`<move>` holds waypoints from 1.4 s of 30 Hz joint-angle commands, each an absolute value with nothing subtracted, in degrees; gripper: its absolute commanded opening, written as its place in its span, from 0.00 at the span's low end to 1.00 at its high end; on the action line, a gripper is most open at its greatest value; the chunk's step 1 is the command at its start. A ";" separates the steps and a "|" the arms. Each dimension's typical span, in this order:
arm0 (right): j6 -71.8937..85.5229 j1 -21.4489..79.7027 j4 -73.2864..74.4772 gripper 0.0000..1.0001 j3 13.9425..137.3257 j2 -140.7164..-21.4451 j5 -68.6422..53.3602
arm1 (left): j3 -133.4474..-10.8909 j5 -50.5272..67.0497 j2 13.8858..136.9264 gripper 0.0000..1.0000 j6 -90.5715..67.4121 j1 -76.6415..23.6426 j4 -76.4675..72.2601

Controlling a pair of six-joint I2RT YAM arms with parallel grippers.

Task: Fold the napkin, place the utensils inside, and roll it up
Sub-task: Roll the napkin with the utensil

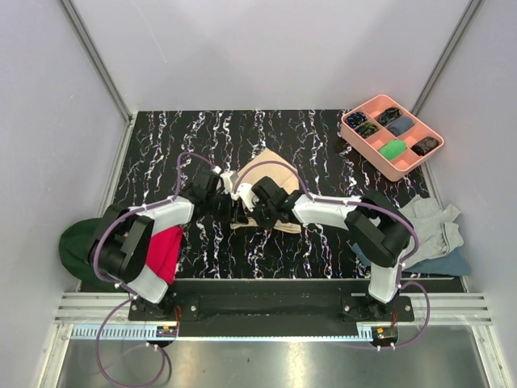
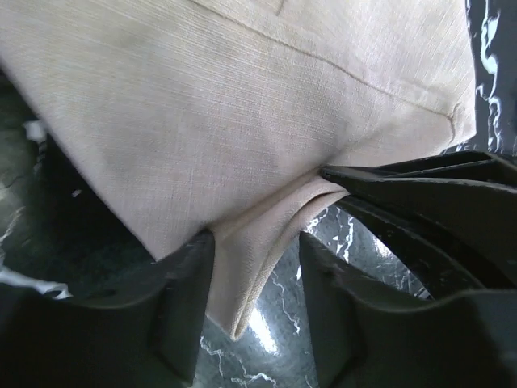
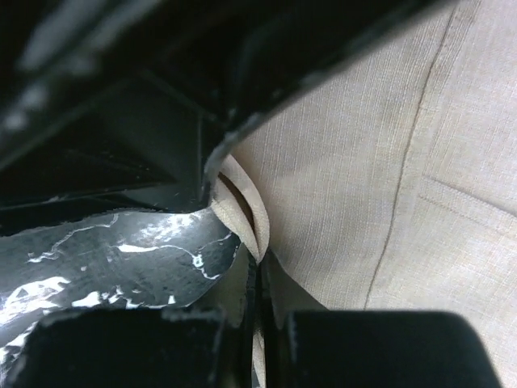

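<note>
1. Overhead, I watch the left arm (image 1: 161, 214) and the right arm (image 1: 331, 208) reach inward and meet at the middle of the black marbled bench (image 1: 202, 137). Both wrists crowd over the beige napkin (image 1: 266, 168).
2. The napkin lies mid-bench, its far part spread flat and its middle partly hidden under the two wrists (the far part and a strip of the near part show from above).
3. In the left wrist view, the left gripper (image 2: 257, 242) has its jaws apart. A pointed napkin corner hangs down in the gap between them, loose and not pinched, with glossy bench showing below it.
4. In that same view, black fingers (image 2: 420, 198) of the other arm come in from the right and nip a small fold in the napkin's edge, just beside the hanging corner.
5. In the right wrist view, the right gripper (image 3: 260, 327) has its jaws closed on the napkin. A thin strip of cloth is pressed in the slit between them, and the hem curls up off the bench just above.
6. Around the edges are a pink tray (image 1: 401, 171) at the far right corner, a red cloth (image 1: 166, 250) and a green bundle (image 1: 74, 242) by the left arm, and a grey cloth (image 1: 432, 222) and a blue cloth (image 1: 448, 265) near the right arm.
</note>
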State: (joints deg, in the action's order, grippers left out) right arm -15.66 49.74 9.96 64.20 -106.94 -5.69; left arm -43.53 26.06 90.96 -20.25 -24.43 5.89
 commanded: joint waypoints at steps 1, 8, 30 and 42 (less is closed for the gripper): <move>-14.33 50.01 20.03 0.00 68.54 -108.71 -9.39 | -43.07 24.80 83.68 0.59 -20.30 -22.68 3.43; -11.16 49.31 29.52 0.00 74.61 -111.97 -17.57 | -36.05 18.91 72.61 0.68 -21.18 -22.67 4.39; -9.49 38.41 38.67 0.00 84.98 -124.36 -46.92 | -22.24 18.80 59.31 0.86 -22.68 -23.20 -3.86; -9.93 35.60 44.47 0.00 90.70 -131.13 -51.94 | -22.76 26.28 69.77 0.87 -21.80 -23.73 -11.25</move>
State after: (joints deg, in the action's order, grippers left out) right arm -9.08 36.32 41.30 88.07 -128.81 -51.03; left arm -21.98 23.00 66.98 -22.50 -23.22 -6.63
